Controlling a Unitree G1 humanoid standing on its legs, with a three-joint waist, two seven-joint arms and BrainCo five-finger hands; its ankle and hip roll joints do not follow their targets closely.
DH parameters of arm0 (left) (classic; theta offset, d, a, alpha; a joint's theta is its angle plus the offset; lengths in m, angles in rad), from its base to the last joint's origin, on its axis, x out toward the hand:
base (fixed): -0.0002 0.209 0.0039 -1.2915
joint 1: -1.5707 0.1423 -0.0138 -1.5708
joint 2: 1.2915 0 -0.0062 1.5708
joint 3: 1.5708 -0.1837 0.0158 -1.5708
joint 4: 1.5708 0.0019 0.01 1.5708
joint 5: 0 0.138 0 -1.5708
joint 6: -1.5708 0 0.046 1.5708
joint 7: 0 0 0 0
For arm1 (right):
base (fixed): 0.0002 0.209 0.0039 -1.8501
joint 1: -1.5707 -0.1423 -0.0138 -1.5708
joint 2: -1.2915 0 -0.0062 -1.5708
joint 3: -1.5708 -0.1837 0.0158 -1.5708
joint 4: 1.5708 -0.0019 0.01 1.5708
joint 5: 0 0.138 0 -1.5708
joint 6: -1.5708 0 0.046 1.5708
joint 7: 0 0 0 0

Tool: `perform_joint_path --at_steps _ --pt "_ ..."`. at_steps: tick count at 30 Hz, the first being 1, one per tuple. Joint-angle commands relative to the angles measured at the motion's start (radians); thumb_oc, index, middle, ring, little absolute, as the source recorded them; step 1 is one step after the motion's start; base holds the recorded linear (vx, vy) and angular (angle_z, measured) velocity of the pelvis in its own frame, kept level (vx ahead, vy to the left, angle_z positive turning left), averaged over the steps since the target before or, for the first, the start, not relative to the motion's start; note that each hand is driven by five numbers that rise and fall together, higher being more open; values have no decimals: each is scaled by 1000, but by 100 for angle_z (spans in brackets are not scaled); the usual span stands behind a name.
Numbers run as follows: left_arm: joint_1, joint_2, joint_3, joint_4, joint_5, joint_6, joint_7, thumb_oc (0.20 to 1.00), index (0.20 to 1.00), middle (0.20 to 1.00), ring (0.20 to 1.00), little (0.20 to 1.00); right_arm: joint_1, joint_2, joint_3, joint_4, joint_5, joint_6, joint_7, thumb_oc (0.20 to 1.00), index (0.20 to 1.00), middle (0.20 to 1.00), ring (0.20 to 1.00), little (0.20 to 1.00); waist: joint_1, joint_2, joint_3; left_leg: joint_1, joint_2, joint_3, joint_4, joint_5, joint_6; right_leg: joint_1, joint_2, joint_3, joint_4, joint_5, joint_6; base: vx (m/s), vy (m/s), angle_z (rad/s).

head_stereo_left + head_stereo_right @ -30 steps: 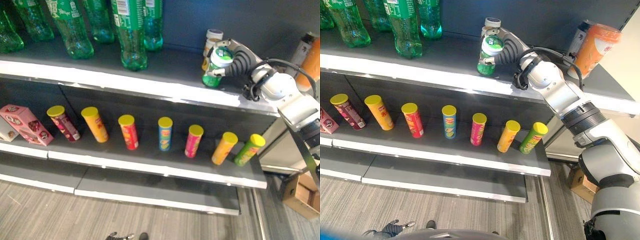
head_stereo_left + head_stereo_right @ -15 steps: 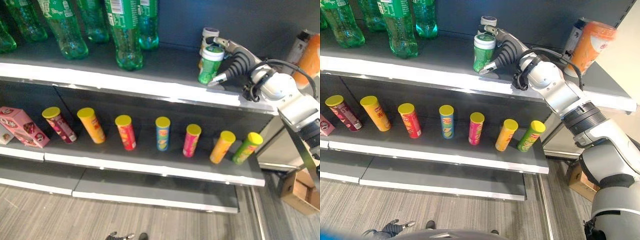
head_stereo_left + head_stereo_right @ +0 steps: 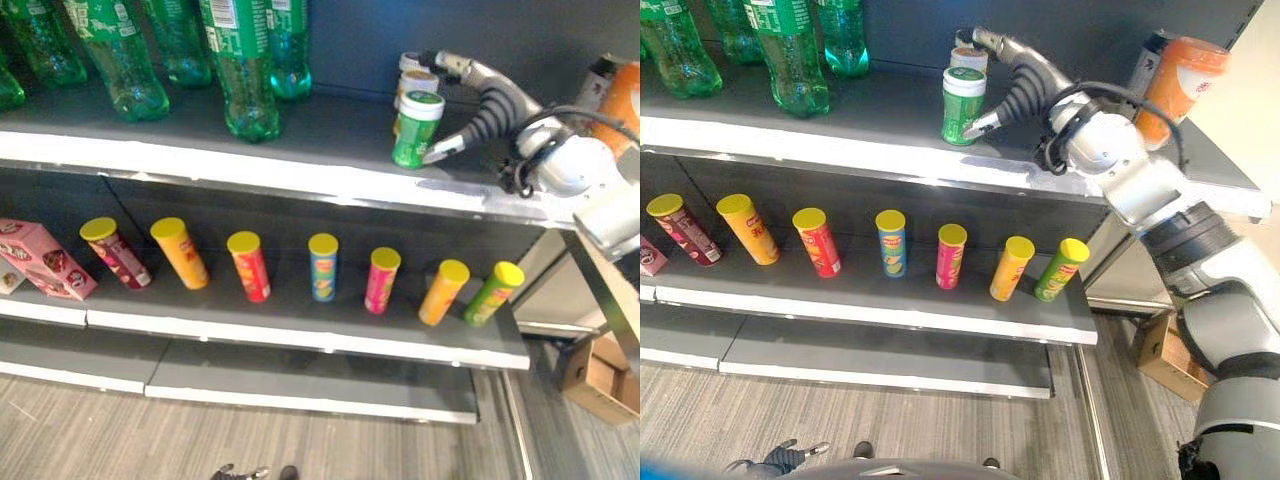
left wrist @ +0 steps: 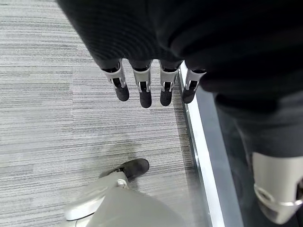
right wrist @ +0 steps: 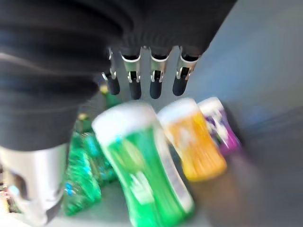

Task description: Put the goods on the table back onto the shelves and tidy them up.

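Right eye view: top shelf (image 3: 840, 150) with green bottles (image 3: 790, 60) at its left and a green cup (image 3: 963, 105) with a white lid standing upright near the front edge; behind it a second white-lidded cup (image 3: 968, 58), mostly hidden; right hand (image 3: 1015, 85) just beside the green cup on its right, fingers spread and straight, one finger over the cups and one silver tip low at the green cup's base, contact too fine to tell; an orange cup (image 3: 1175, 85) farther right on the same shelf, with a dark can (image 3: 1148, 55) behind it; middle shelf (image 3: 890, 310) carrying a row of yellow-lidded tubes (image 3: 891, 242), all upright or slightly leaning; a cardboard box (image 3: 1165, 355) on the floor by the shelf's right end.
Left eye view: same shelves, plus a pink box (image 3: 45, 258) at the left end of the middle shelf, beside the first tube.
Right wrist view: own fingers (image 5: 156, 80) extended, holding nothing; beyond them the green cup (image 5: 142, 165), then an orange cup (image 5: 194, 139) and a purple cup (image 5: 218, 120) in a line behind it.
Left wrist view: left hand (image 4: 147, 80) hanging over grey floor (image 4: 47, 118), fingers straight and relaxed, nothing held.
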Motion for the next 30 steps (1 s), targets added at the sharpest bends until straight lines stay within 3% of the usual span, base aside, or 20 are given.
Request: perform_joint_path --at_steps 1,4,10,14,15,17,19,20,25,27,29,30 --pt "-56 53 -5 33 32 -9 23 1000 1000 1000 1000 1000 -36 -50 -68 -33 -15 -60 -90 1000 1000 1000 1000 1000 5 -52 3 49 20 93 43 -124 -28 1 -61 52 59 -54 45 17 29 -4" --pt "-58 32 11 30 57 -6 29 1000 1000 1000 1000 1000 89 -113 -236 -191 -94 -82 -148 1000 1000 1000 1000 1000 -26 -42 -1 56 18 101 42 -131 -25 -2 -61 61 59 -53 48 9 11 -4" --pt "-58 15 8 -6 64 -17 22 1000 1000 1000 1000 1000 379 -114 -508 -356 -70 -119 -143 1000 1000 1000 1000 1000 -58 -39 -5 60 17 117 43 -141 -19 -13 -61 79 60 -52 53 5 30 -14" --pt "-60 11 0 -36 68 -27 1 1000 1000 1000 1000 1000 612 -92 -669 -423 75 -145 -55 1000 1000 1000 1000 1000 -86 -39 -3 62 17 133 43 -144 -16 -26 -61 94 63 -49 58 -2 25 -19" --pt "-58 8 4 -59 71 -35 -12 1000 1000 1000 1000 1000 718 -69 -730 -448 166 -161 3 1000 1000 1000 1000 1000 -112 -35 3 62 16 142 43 -146 -16 -37 -62 105 64 -45 61 0 14 -7" --pt "-52 14 -1 -77 73 -38 -22 1000 1000 1000 1000 1000 801 -51 -800 -477 218 -156 34 1000 1000 1000 1000 1000 -113 -34 3 59 16 147 43 -146 -15 -44 -63 109 65 -45 63 -2 22 -17" --pt "-43 25 3 -95 81 -43 -49 1000 1000 1000 1000 1000 956 45 -909 -504 381 -151 122 1000 1000 1000 1000 1000 -135 -25 9 48 15 154 44 -143 -14 -67 -66 123 68 -41 66 -13 26 -14" --pt "-36 31 4 -102 93 -45 -70 1000 1000 1000 1000 1000 1032 91 -918 -508 468 -121 191 1000 1000 1000 1000 1000 -146 -19 11 45 13 160 44 -142 -13 -74 -69 131 68 -39 66 0 0 0" --pt "-32 48 15 -124 113 -48 -113 1000 1000 1000 1000 1000 1231 108 -875 -454 494 -27 319 1000 1000 1000 1000 1000 -164 -11 11 45 8 174 39 -139 -15 -85 -75 141 68 -34 68 1 9 -11" --pt "-38 55 27 -139 119 -44 -130 1000 1000 1000 1000 1000 1347 166 -785 -369 447 56 397 1000 1000 1000 1000 1000 -176 -2 20 51 7 180 36 -136 -16 -83 -77 141 70 -36 68 -21 -8 -7" --pt "-40 57 26 -144 119 -44 -133 1000 1000 1000 1000 1000 1363 200 -739 -319 443 78 424 1000 1000 1000 1000 1000 -180 0 19 47 6 180 36 -133 -16 -85 -80 138 70 -34 68 -6 -5 -2" --pt "-50 57 12 -152 124 -43 -141 1000 1000 1000 1000 1000 1366 264 -628 -158 422 109 447 1000 1000 1000 1000 1000 -179 6 25 52 6 178 34 -130 -17 -78 -81 133 70 -36 66 0 0 0"
